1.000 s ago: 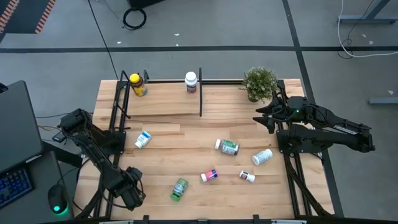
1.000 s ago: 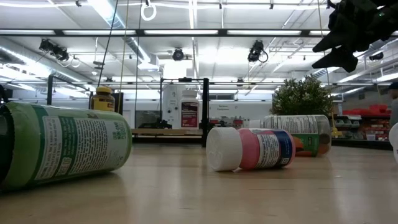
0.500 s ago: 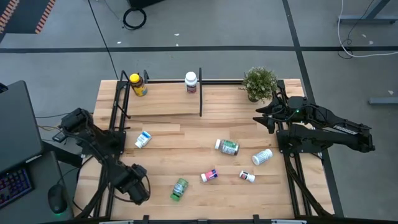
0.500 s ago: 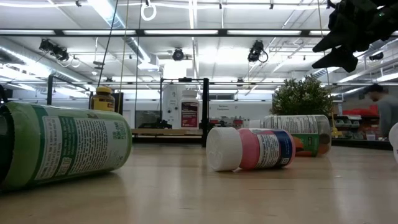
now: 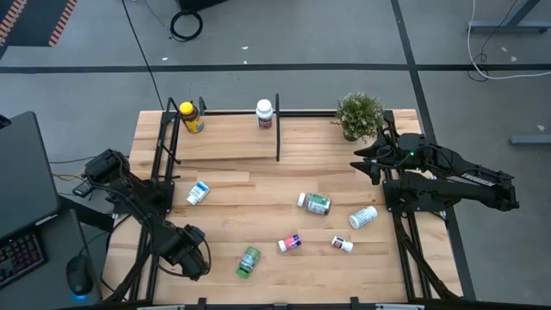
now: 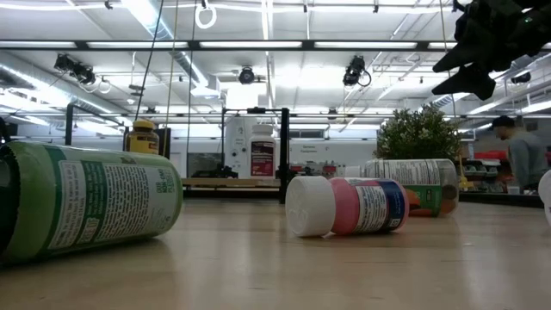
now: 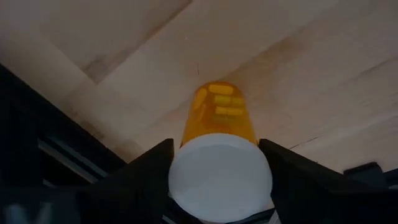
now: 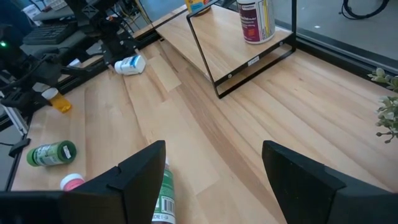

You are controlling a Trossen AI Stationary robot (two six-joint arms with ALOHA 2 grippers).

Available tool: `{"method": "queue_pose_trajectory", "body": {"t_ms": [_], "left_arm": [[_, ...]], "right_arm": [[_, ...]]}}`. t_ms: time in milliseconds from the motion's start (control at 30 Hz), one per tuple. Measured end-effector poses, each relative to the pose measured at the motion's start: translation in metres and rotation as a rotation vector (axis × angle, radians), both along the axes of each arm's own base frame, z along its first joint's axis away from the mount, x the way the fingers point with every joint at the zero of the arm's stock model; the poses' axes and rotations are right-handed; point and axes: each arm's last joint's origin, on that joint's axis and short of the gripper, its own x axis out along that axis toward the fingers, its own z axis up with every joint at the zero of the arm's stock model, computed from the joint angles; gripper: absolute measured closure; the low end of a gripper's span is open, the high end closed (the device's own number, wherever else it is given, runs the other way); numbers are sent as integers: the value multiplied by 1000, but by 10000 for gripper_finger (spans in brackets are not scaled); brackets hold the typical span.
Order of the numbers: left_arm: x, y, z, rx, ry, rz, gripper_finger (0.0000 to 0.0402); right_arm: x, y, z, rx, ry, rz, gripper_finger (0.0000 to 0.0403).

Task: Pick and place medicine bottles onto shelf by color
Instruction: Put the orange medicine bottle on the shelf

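High view: the left tool (image 5: 191, 258) is at the near-left part of the pale plank counter (image 5: 284, 185), beside the lying green plastic bottle (image 5: 249, 261). The right tool (image 5: 366, 159) hovers near the small potted plant (image 5: 359, 113).

Left wrist view: the left tool is open over a white-capped amber pill bottle (image 7: 220, 155).

Right wrist view: the right tool's fingers (image 8: 140, 171) are spread, facing the low wooden shelf with black rods (image 8: 242, 59), where a white magenta-labelled bottle (image 8: 256, 20) stands.
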Motion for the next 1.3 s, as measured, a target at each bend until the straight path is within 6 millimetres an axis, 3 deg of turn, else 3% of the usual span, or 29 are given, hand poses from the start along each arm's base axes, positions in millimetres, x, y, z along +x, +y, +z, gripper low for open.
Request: {"method": "queue_pose_trajectory", "body": {"t_ms": [233, 800, 1300], "left_arm": [[0, 0, 0, 0, 0, 1, 123], [0, 0, 2, -8, -7, -4, 120], [17, 23, 1, 8, -13, -91, 120]], "right_arm": [[0, 0, 0, -4, 1, 2, 129], [0, 0, 0, -4, 2, 2, 129], [0, 0, 0, 5, -1, -2, 129]]}}
